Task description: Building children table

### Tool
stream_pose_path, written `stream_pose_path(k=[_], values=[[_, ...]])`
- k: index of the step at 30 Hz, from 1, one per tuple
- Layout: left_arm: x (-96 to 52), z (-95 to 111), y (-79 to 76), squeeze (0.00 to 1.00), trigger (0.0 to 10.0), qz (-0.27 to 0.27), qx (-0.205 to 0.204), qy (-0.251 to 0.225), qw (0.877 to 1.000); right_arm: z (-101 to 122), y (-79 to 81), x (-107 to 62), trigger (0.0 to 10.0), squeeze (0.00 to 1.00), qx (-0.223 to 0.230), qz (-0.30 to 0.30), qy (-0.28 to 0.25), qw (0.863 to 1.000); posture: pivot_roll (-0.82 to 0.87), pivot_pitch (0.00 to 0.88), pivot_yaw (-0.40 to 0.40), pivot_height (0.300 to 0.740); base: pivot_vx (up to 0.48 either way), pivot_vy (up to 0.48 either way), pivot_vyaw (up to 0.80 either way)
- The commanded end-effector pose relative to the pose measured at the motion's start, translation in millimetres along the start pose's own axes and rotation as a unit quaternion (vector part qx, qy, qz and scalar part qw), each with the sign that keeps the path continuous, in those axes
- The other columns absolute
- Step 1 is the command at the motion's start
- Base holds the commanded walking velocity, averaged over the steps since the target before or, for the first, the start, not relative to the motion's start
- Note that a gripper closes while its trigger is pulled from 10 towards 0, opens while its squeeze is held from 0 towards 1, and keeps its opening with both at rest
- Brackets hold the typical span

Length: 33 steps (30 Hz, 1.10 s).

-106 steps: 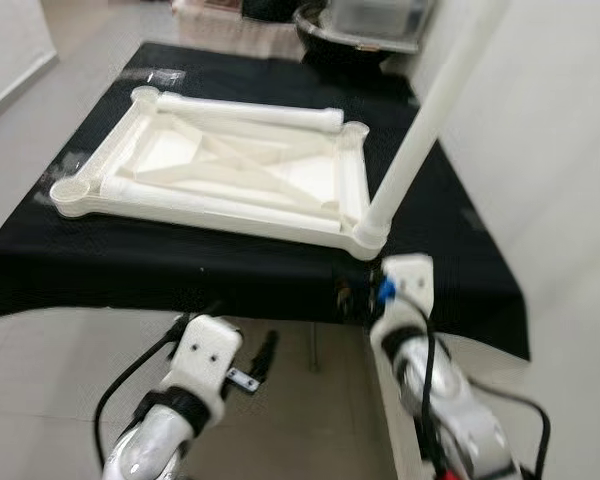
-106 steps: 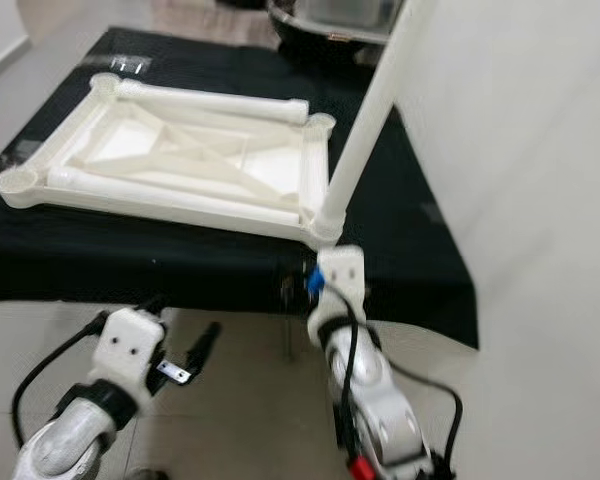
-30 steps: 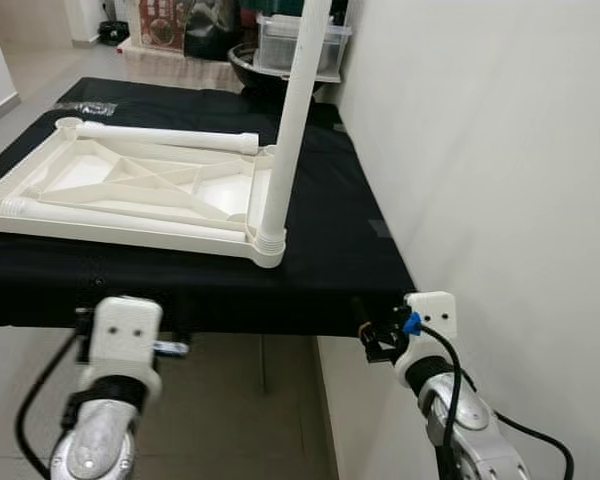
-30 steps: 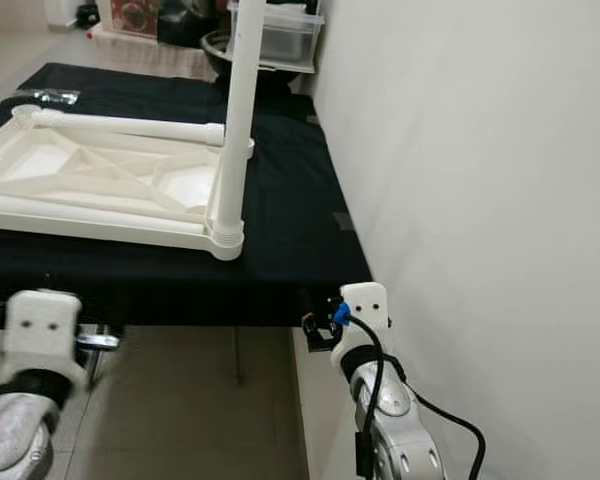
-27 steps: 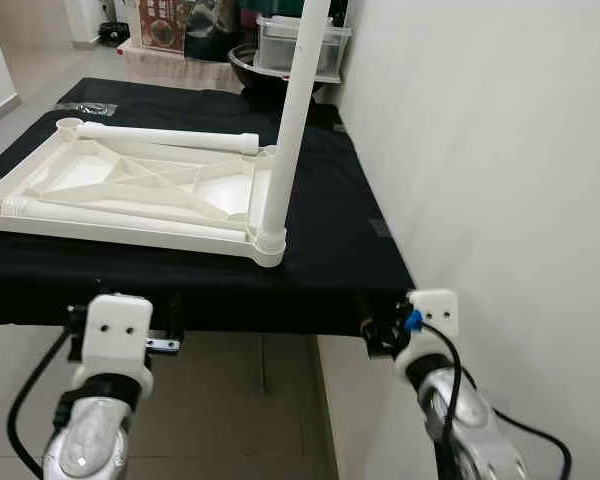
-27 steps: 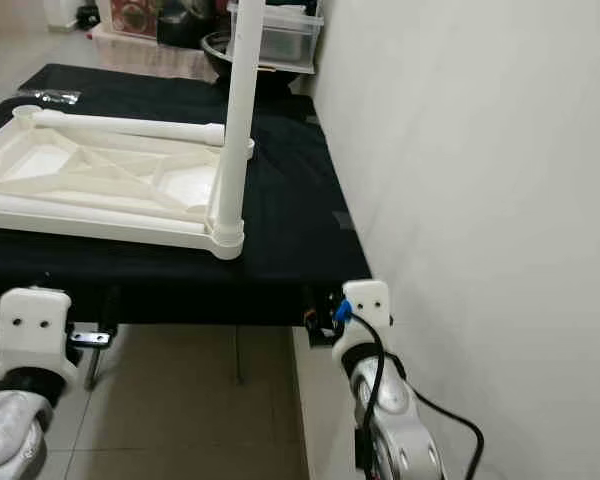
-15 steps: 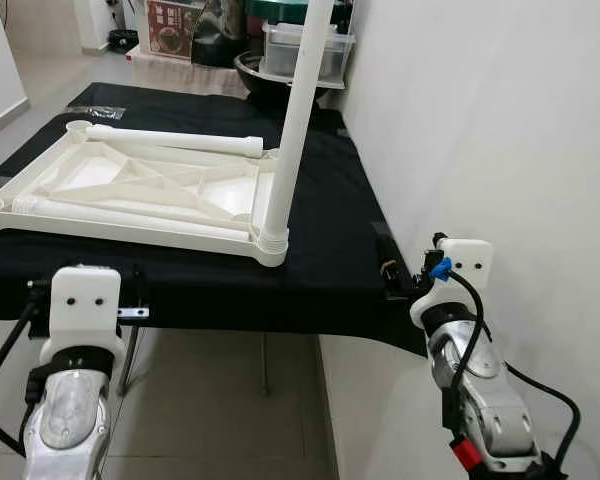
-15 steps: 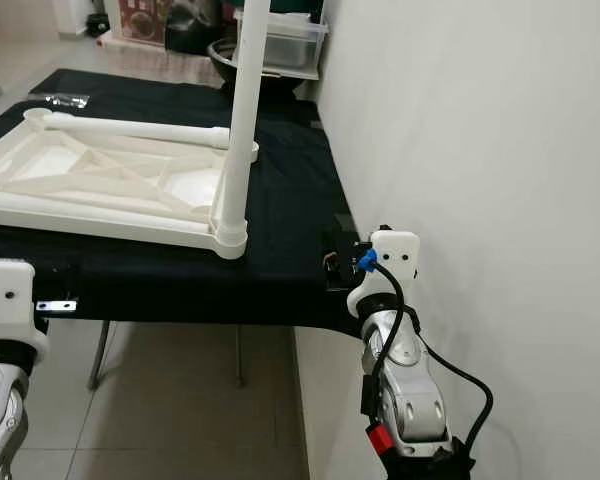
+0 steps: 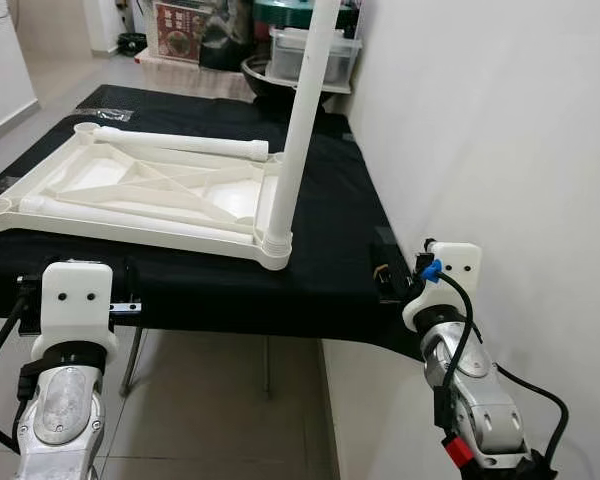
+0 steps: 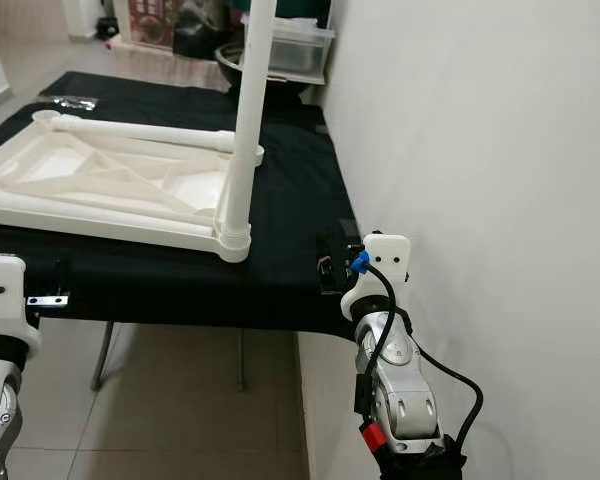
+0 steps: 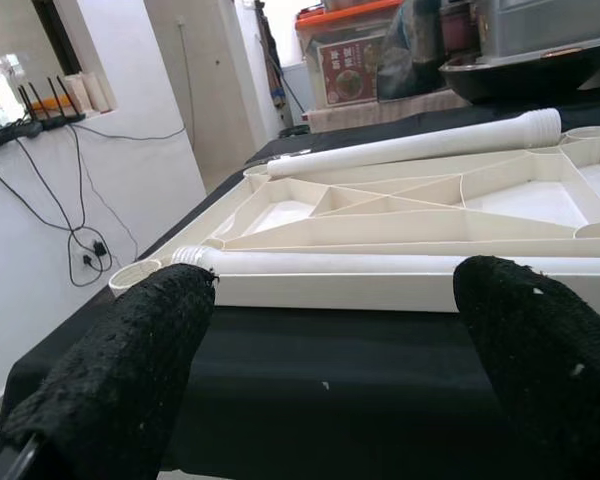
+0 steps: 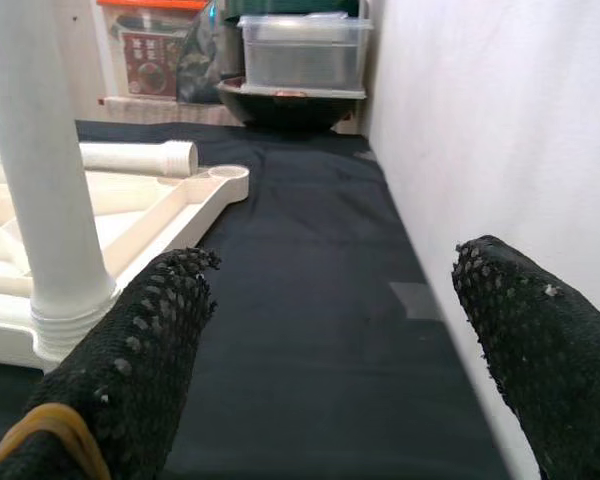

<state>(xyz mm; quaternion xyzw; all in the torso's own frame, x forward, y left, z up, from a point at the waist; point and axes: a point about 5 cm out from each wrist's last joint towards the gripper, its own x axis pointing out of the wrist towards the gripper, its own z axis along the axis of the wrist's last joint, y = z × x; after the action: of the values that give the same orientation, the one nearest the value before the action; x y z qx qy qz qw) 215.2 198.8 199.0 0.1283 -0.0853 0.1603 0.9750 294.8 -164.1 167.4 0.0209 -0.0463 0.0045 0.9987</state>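
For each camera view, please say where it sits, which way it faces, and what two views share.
Head eyes: look down at white plastic tabletop frame on black-clothed table; both silver arms show.
Left wrist: faces frame's near edge between open left gripper.
Right wrist: faces black tablecloth between open right gripper.
Shared: leg.

A lived-in home, by the look of it: tiled floor (image 9: 210,400), plain white wall (image 9: 500,130) on the right, and at the top of the frame a clutter of storage boxes (image 9: 315,55), a dark basin (image 10: 230,55), household odds and ends.
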Motion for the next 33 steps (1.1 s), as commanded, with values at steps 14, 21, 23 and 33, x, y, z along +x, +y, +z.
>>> stream_pose_path(k=[14, 21, 23, 33], values=[[-11.5, -11.9, -20.7, 0.0, 10.0, -0.047, -0.008, 0.032, 0.998, -18.6, 4.5, -11.8, 10.0, 0.0, -0.005, 0.006, 0.028, 1.0, 0.1, 0.046, -0.132, 0.74, -0.265, 0.0, 0.0], [-10.5, -11.9, -18.3, 0.0, 10.0, -0.039, 0.002, 0.029, 0.999, -17.1, 4.6, -9.3, 10.0, 0.0, -0.008, 0.01, 0.024, 1.0, 0.11, 0.042, -0.137, 0.74, -0.118, 0.0, 0.0], [-10.2, -11.6, -17.9, 0.0, 10.0, -0.037, 0.002, 0.028, 0.999, -16.9, 4.6, -9.3, 10.0, 0.0, -0.009, 0.01, 0.023, 1.0, 0.11, 0.042, -0.137, 0.74, 0.0, 0.0, 0.0], [-7.6, -9.4, -14.2, 0.0, 10.0, -0.027, 0.002, 0.024, 0.999, -15.8, 4.9, -9.3, 10.0, 0.0, -0.012, 0.01, 0.022, 1.0, 0.1, 0.047, -0.136, 0.74, 0.0, 0.0, 0.0]])
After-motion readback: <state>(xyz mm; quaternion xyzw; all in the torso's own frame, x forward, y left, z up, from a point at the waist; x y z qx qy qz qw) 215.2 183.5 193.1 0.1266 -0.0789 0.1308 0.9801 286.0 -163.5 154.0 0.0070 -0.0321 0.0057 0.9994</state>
